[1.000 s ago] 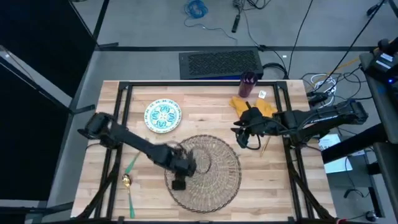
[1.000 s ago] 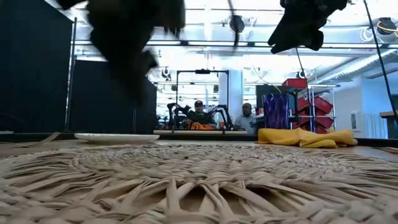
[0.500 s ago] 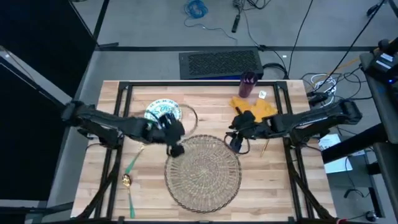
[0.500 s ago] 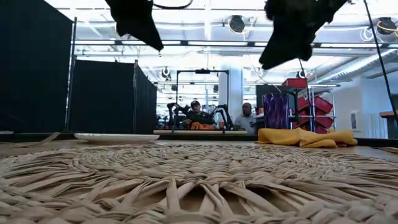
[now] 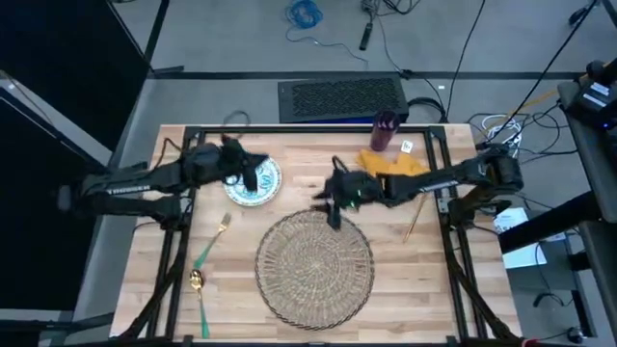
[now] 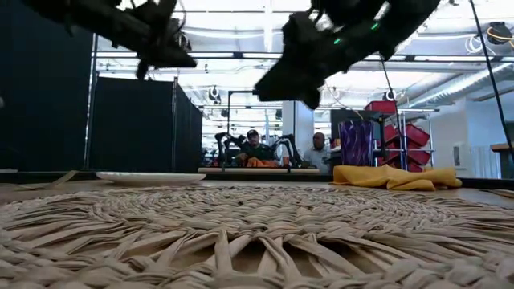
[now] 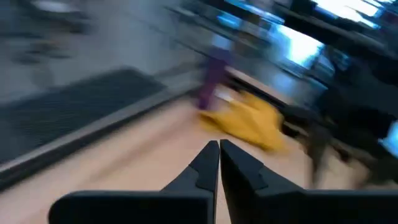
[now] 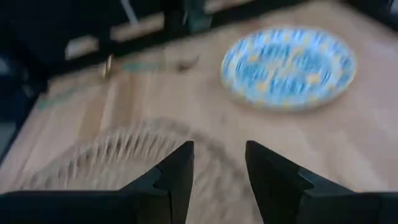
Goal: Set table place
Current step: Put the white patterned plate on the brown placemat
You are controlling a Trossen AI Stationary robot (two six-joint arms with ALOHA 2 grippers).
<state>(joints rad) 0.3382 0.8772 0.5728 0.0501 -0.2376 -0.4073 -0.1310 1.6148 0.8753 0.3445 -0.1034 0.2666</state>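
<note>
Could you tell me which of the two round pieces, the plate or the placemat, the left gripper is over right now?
The patterned plate: the left gripper is above it; the woven placemat sits apart, nearer the front.

No readable text.
White lettering marks the left arm (image 5: 125, 189), but it is too small and blurred to read.

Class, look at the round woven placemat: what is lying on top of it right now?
Nothing rests on the placemat: its weave is bare. The right gripper hovers over its far edge, fingers open. The table beneath it is bare wood.
</note>
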